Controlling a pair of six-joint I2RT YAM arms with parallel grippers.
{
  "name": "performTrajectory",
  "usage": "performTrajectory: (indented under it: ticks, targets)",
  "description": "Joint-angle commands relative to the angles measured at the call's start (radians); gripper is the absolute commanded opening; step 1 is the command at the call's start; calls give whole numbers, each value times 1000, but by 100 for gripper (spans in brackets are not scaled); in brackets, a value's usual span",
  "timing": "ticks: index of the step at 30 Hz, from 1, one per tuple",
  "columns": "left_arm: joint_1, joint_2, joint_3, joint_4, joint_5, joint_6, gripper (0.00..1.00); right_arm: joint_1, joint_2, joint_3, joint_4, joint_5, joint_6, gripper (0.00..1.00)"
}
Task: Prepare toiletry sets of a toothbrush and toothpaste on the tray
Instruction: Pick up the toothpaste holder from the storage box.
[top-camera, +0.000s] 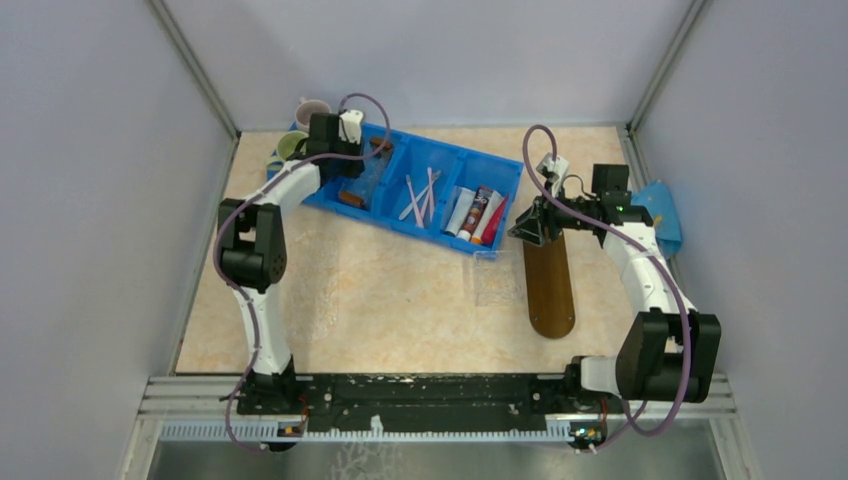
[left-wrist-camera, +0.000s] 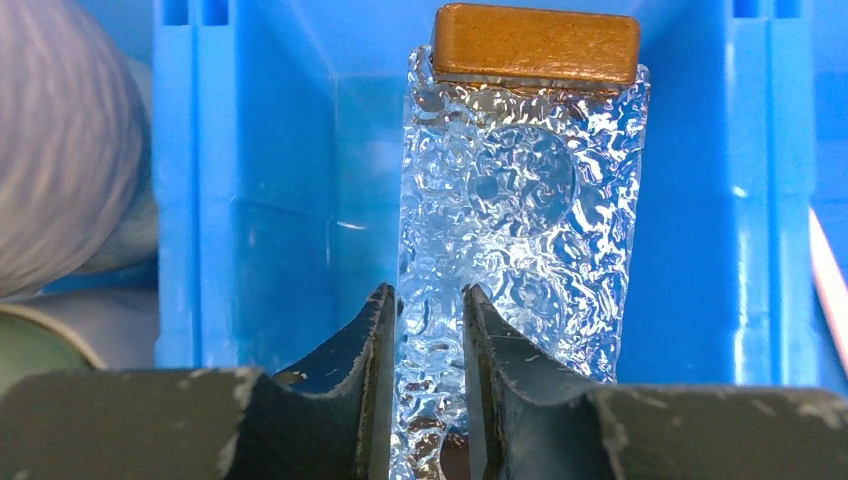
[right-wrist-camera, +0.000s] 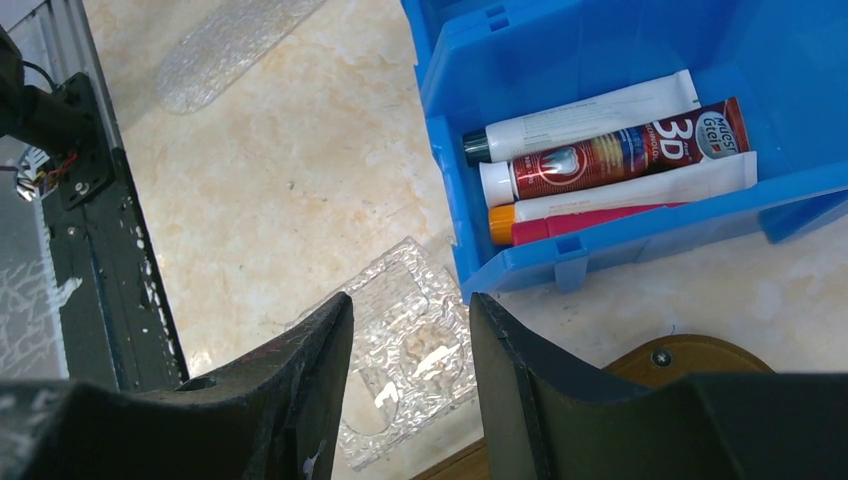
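The dark brown oval tray (top-camera: 549, 285) lies right of centre with nothing on it; its far end shows in the right wrist view (right-wrist-camera: 690, 358). Pale toothbrushes (top-camera: 418, 197) lie in the blue bin's (top-camera: 505, 166) middle compartment. Toothpaste tubes (top-camera: 478, 213) (right-wrist-camera: 610, 158) fill its right compartment. My left gripper (left-wrist-camera: 430, 295) (top-camera: 352, 170) reaches into the compartment beside the mugs, shut on a clear textured plastic piece (left-wrist-camera: 540, 200) with a small brown block (left-wrist-camera: 537, 42) at its far end. Above the tray's far end my right gripper (right-wrist-camera: 410, 305) (top-camera: 528, 228) hangs open and holds nothing.
A second clear textured plastic piece (right-wrist-camera: 405, 350) (top-camera: 497, 283) lies on the table between bin and tray, below my right fingers. A clear oval sheet (right-wrist-camera: 235, 45) lies farther left. Two mugs (top-camera: 310, 108) stand in the bin's left end. A blue object (top-camera: 662, 215) sits at the right wall.
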Motion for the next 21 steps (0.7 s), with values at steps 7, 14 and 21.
performTrajectory:
  ticks: [7,14,21]
  targets:
    - [7,-147,-86,94,-15,-30,11,-2,6,11,52,-43,5,47]
    - [7,-183,-121,133,-40,-43,10,-3,9,4,65,-57,18,47]
    - [5,-278,-182,177,-32,-64,10,4,12,-6,89,-79,42,47]
